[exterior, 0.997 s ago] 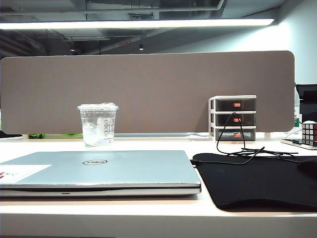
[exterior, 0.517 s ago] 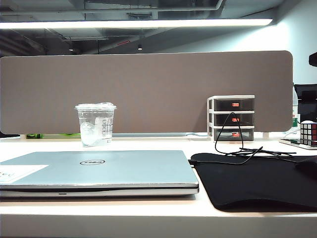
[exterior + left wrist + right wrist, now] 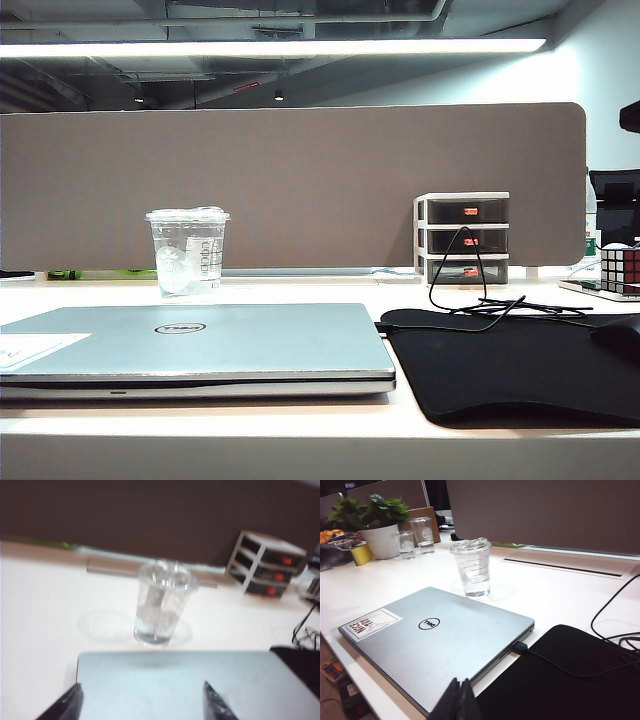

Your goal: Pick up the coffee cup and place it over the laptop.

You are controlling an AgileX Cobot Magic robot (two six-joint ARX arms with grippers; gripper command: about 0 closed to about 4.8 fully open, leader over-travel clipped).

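The left gripper [image 3: 142,702] hangs wide open above the laptop [image 3: 175,680], the coffee cup [image 3: 162,602] upright just beyond it; the right gripper [image 3: 461,700] is pinched closed over the laptop's near edge.

Left wrist view blurred throughout: print on the coffee cup [image 3: 162,602] unreadable, the laptop [image 3: 190,685] cut off by the picture's edge, and only two dark finger tips of the left gripper [image 3: 145,705] showing, well apart. In the right wrist view, just the closed finger ends of the right gripper [image 3: 461,700] visible, rest cropped. Only a bit of the right arm seen in the exterior view; white sticker [image 3: 25,350] partly cropped, lettering too small to read.
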